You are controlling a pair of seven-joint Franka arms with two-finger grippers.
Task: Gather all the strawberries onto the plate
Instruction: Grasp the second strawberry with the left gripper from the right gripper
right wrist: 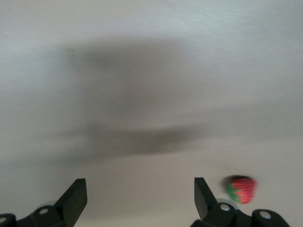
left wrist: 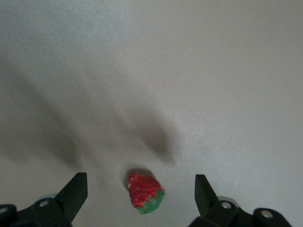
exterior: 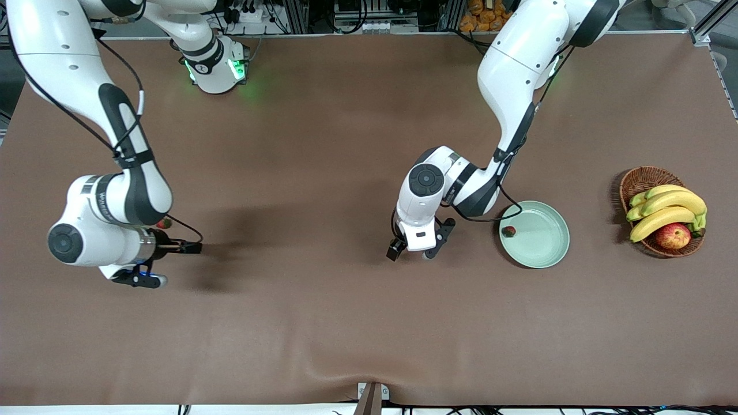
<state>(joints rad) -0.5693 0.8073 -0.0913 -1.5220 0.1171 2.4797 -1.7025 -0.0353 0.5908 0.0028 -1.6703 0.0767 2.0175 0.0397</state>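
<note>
One strawberry [left wrist: 145, 193] lies on the brown table between the wide-open fingers of my left gripper [left wrist: 139, 183], untouched. In the front view that gripper [exterior: 420, 243] hangs low over the table beside the pale green plate [exterior: 545, 245] and hides this berry. A second strawberry [exterior: 509, 231] sits in the plate near its rim. A third strawberry [exterior: 165, 223] peeks out from under the right arm. In the right wrist view this strawberry [right wrist: 241, 189] lies just outside one finger of my open, empty right gripper [right wrist: 140, 187], which is low over the table [exterior: 147, 275].
A wicker basket [exterior: 637, 180] with bananas [exterior: 666, 210] and an apple [exterior: 673, 236] stands at the left arm's end of the table, past the plate. The brown cloth has a ripple near the front edge [exterior: 369, 369].
</note>
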